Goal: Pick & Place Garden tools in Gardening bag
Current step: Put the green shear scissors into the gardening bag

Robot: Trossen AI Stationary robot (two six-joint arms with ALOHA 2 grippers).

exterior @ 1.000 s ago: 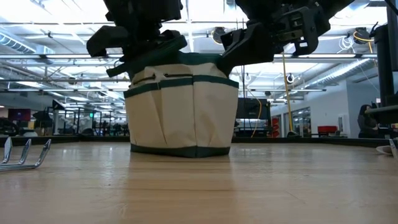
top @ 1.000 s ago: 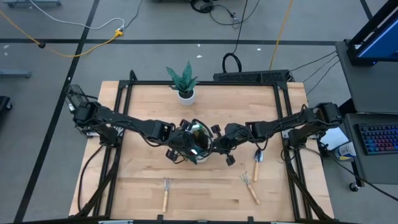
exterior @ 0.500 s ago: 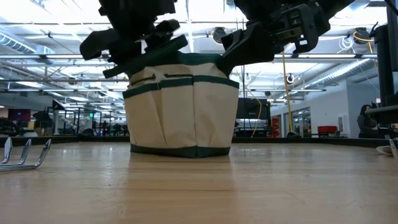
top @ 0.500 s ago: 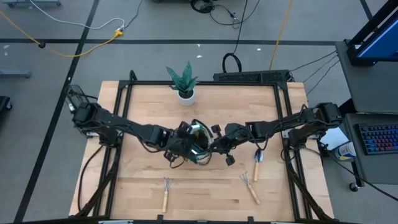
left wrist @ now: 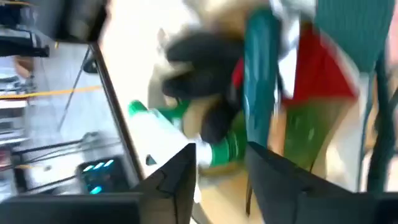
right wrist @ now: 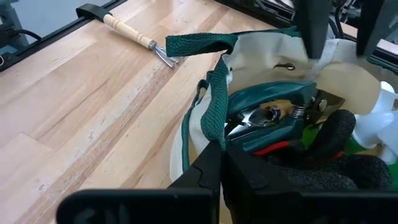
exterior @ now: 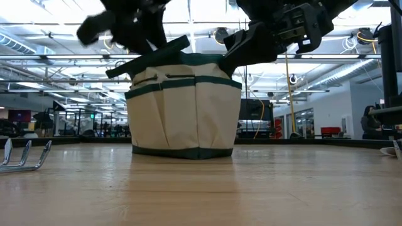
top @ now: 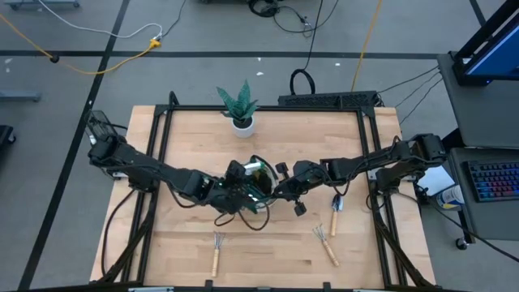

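Honestly, about half done by the look of it: bag (top: 258, 185) mid-bench (top: 186, 138), upright, mouth up, already holding shears (right wrist: 273, 116), glove (right wrist: 329, 140) and spray bottle (left wrist: 217, 152). Right pincer (right wrist: 219, 152) pressed together on the bag's green rim strap, propping the mouth open from its side. Left pincer (left wrist: 217, 174) spread, fingers apart with nothing between them, hovering just off the bag's near-left edge, tilted toward the opening. Three tools not yet packed, all lying flat nearer the front edge: rake (top: 216, 251) front left, long axis running front to back, tines toward the bag; second rake (top: 326, 243) front right, lying on a diagonal, tines up-left toward the bag; trowel (top: 335, 212) just right of the bag under the right arm, handle toward the front, blade away. Shears inside the bag lying across the mouth, not dropped deep. Main worry: soft fabric and a single pinch on the rim, so any tug from the right arm could tip or drag the bag and spill the load. Also tight quarters, both wrists crowded over one small opening, so a bump between arms looks possible. Long handles dropped in crosswise might snag on the shears and sit proud of the rim. Plant (top: 240, 105) well back, out of the way.
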